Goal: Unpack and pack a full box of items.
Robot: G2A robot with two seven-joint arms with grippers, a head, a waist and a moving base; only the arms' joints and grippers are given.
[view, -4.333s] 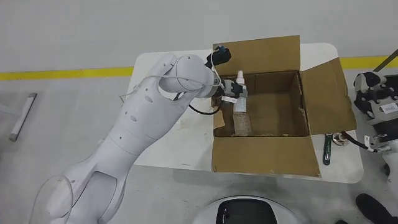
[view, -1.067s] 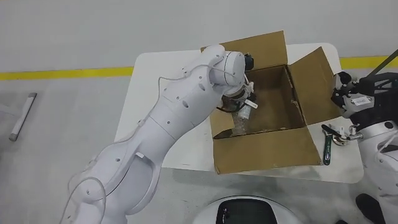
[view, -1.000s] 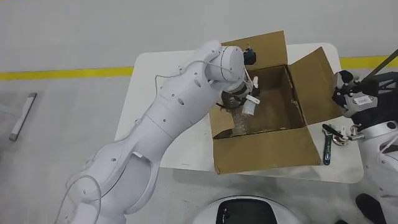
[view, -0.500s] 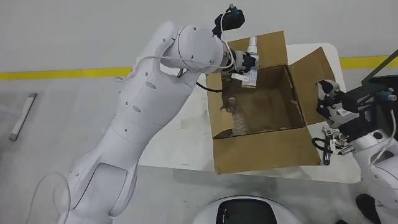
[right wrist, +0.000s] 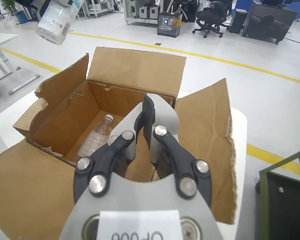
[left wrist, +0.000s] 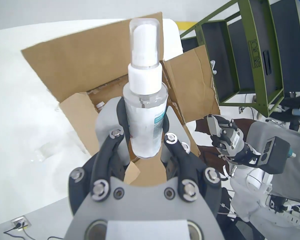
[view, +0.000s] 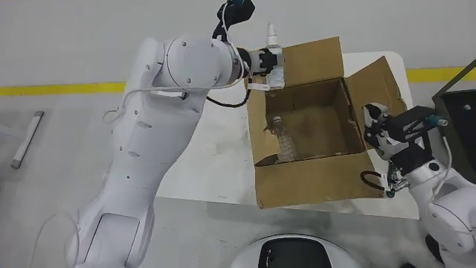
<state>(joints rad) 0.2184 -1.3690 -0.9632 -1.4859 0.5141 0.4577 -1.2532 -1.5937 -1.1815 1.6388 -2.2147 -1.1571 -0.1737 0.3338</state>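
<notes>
Clear plastic spray bottle [view: 274,48] [left wrist: 145,116] [right wrist: 57,23] with a white pump under a transparent cap: raised in the air above the far left corner of the box, tilted, touching nothing but the fingers that hold it. Left gripper [view: 269,63] [left wrist: 143,126]: clamped on the bottle's labelled body, one dark pad on each side, with the pump end pointing away from the wrist.

Open brown cardboard box [view: 312,182] [right wrist: 135,66]: stands on the white rounded table [view: 201,134], all four flaps folded outward (the left flap's edge is torn). Crumpled clear plastic water bottle [view: 285,140] [right wrist: 95,142] with a white cap: lies on its side on the box floor, along the left wall.

Right gripper [view: 370,123] [right wrist: 146,116] [left wrist: 216,126]: fingers pressed together with nothing between them, positioned over the box's right flap and pointing toward the box interior, well apart from the spray bottle.

Olive-green metal frame with dark panels [left wrist: 240,51]: stands on the floor beyond the right end of the table.
</notes>
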